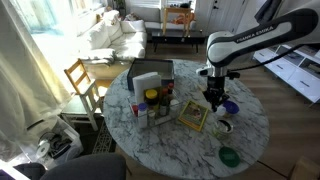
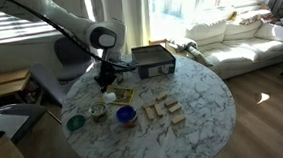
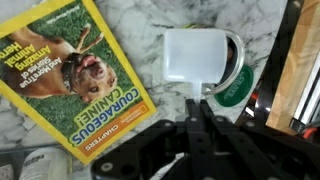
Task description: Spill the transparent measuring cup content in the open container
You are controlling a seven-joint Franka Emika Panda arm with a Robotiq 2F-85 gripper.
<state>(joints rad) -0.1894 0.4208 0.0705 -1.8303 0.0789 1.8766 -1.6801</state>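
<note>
The transparent measuring cup [image 1: 223, 126] is held above the marble table, greyish-white. It also shows in the exterior view [image 2: 98, 112] and just ahead of the fingertips in the wrist view [image 3: 195, 55]. My gripper [image 1: 214, 101] hangs above the table, beside a yellow book, holding the cup by its handle. It shows in the exterior view [image 2: 107, 84] too. In the wrist view its fingers [image 3: 196, 108] are nearly closed on the cup's handle. The open dark container [image 1: 150, 72] stands at the far side of the table, also seen in the exterior view [image 2: 152, 58].
The yellow book [image 3: 75, 75] lies beside the gripper. A small blue bowl [image 2: 126, 115] and a flat green dish [image 2: 75, 122] flank an open tub. Bottles [image 1: 152, 104] and wooden blocks [image 2: 164, 110] stand mid-table. A chair [image 1: 82, 78] stands beside the round table [image 2: 208, 94].
</note>
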